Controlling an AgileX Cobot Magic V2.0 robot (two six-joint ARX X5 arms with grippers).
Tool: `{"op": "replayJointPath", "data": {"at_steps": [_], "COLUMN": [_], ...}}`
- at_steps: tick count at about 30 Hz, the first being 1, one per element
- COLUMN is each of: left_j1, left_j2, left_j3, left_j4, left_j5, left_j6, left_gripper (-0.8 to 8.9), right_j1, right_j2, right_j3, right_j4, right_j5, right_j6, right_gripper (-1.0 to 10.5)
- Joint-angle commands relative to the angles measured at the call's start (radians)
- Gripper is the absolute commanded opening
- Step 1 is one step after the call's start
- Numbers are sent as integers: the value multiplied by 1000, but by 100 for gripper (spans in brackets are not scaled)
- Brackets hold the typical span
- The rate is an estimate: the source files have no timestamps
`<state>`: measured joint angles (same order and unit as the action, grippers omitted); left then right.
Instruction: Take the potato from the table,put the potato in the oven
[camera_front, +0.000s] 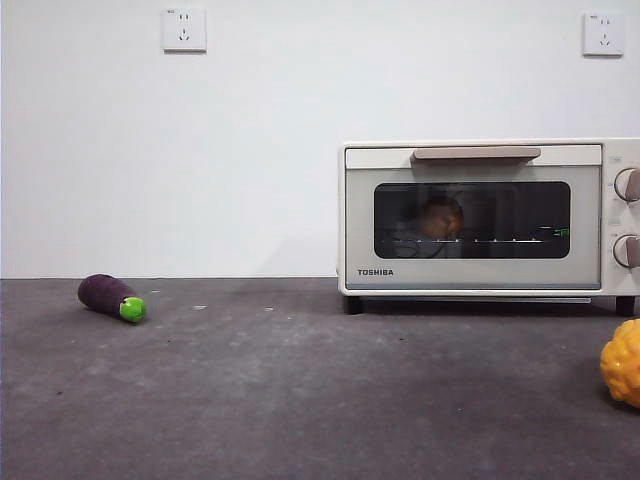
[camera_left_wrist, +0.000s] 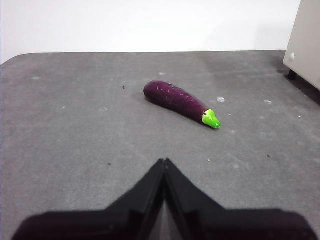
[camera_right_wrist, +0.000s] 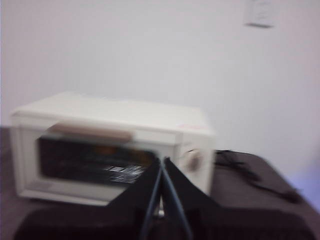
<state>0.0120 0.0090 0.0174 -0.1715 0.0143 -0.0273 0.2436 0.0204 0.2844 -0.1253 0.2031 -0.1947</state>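
Both pairs of jaws were pressed together and empty: the left gripper (camera_left_wrist: 164, 162) over the table (camera_front: 300, 400) near the eggplant (camera_left_wrist: 181, 103), the right gripper (camera_right_wrist: 162, 161) facing the oven (camera_front: 475, 215). The potato (camera_front: 441, 216) sat on the rack behind the closed door, so little seemed left to fail; a careless retreat could still nudge the oven.

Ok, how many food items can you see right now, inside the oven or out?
3. The potato sits behind the closed oven door; the eggplant lies on the table well away from the oven; the yellow fruit is at the frame edge, partly cut off.
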Motion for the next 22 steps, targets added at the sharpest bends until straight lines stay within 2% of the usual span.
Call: {"op": "replayJointPath", "data": {"at_steps": [1,4,10,14,19,22], "left_j1": [-2,-2,-2,-2,-2,-2], "left_j2": [2,5,14,14,14,14], "left_j3": [-10,-10,-10,-10,-10,-10], "left_j4": [5,5,5,5,5,5], "left_j5": [5,5,5,5,5,5], "left_j6": [-7,-7,-7,-7,-7,-7], "left_gripper": [-3,-3,-4,-4,-3,-3], "right_j1": [-47,-87,-146,-215,-323,-342], "right_j2": [-13,-13,-13,-13,-13,-13], "right_j3": [-109,-171,-241,-270,-270,-270], "right_j4": [94,127,103,58,-40,-61], "right_j5": [-108,-140,-70,-76,-83,-94], "right_j6": [6,23,57,119,119,116], "right_gripper": [2,2,2,2,2,2]}}
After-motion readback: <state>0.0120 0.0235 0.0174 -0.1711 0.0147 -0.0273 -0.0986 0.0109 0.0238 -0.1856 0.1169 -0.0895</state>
